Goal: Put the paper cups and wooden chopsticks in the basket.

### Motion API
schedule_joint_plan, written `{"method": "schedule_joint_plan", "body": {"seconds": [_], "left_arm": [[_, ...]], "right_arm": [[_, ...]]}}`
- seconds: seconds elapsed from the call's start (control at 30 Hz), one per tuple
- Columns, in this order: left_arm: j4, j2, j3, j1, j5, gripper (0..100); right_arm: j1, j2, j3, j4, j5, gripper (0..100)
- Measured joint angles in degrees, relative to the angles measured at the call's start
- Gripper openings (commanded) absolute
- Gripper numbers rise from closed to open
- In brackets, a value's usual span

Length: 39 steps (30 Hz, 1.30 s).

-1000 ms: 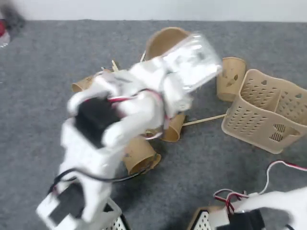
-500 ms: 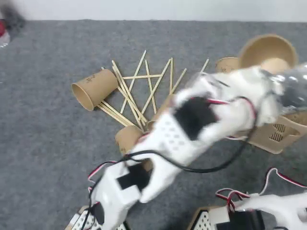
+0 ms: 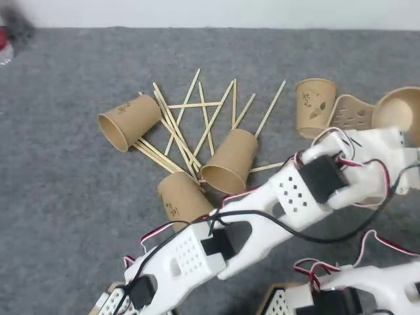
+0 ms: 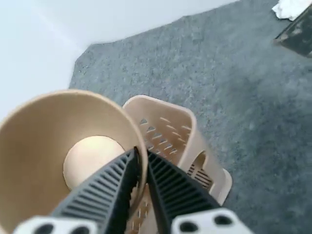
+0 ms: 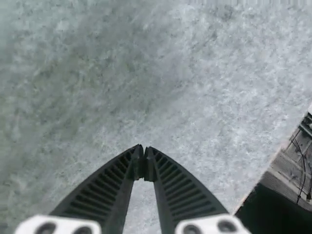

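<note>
Swung across to the right in the last second, the left arm [image 3: 289, 197] has carried its held cup [image 3: 400, 113] away from the pile, and the cup now hangs at the far right edge over the basket [image 3: 351, 113].

Starting at the left on the grey carpet [image 3: 59, 197], a side-lying cup [image 3: 128, 121] rests with its mouth toward the near left, touching the wooden chopsticks [image 3: 197, 121]. They lie scattered and crossed in a loose fan to its right. A middle cup [image 3: 230, 161] is tipped over on the near end of the sticks, mouth toward the near left. Just nearer lies a near cup [image 3: 178, 197], right beside the arm's white links. Farther right, a far cup [image 3: 315, 105] sits just left of the basket, which is mostly hidden under the arm.

In the left wrist view, the left claw [image 4: 141, 158] is clamped on the held cup's rim, one finger inside the mouth and one outside. The basket's slotted wall shows just beyond it.

At the near right, the right arm [image 3: 374, 289] sits low. The right claw [image 5: 144, 153] is pressed closed with nothing in it, above bare carpet.
</note>
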Motion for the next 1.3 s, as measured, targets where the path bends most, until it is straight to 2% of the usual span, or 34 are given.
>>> {"method": "schedule_joint_plan", "body": {"seconds": [0.33, 0.5, 0.67, 0.77, 0.9, 1.0, 1.1, 1.2, 1.3], "left_arm": [[0.0, 0.0, 0.0, 3.0, 0.0, 2], [0.0, 0.0, 0.0, 3.5, 3.6, 18], [0.0, -0.4, -2.2, 3.5, 13.6, 18], [0.0, -0.4, -2.3, 3.3, 14.8, 18], [0.5, -1.2, -6.9, 2.0, 14.9, 13], [4.3, -5.7, -12.8, -0.8, 14.8, 10], [12.5, -12.0, -16.7, -6.1, 13.3, 10], [22.5, -17.2, -17.5, -12.7, 13.1, 11], [25.5, -22.8, -12.7, -20.8, 16.1, 16]], "right_arm": [[-1.6, 0.0, 1.5, 0.0, 0.0, 0.8], [-1.6, 0.0, 1.5, 0.0, 0.0, 0.8], [-1.6, 0.0, 1.5, 0.0, 0.0, 0.8], [-1.6, 0.0, 1.5, 0.0, 0.0, 0.8], [-1.6, 0.0, 1.5, 0.0, 0.0, 0.8], [-1.6, 0.0, 1.5, 0.0, 0.0, 0.8], [-1.6, 0.0, 1.4, 0.1, 0.0, 0.8], [-1.6, 0.0, -0.8, 1.8, 0.0, 0.8], [-1.6, 0.0, -4.6, 4.6, 0.0, 0.8]]}}
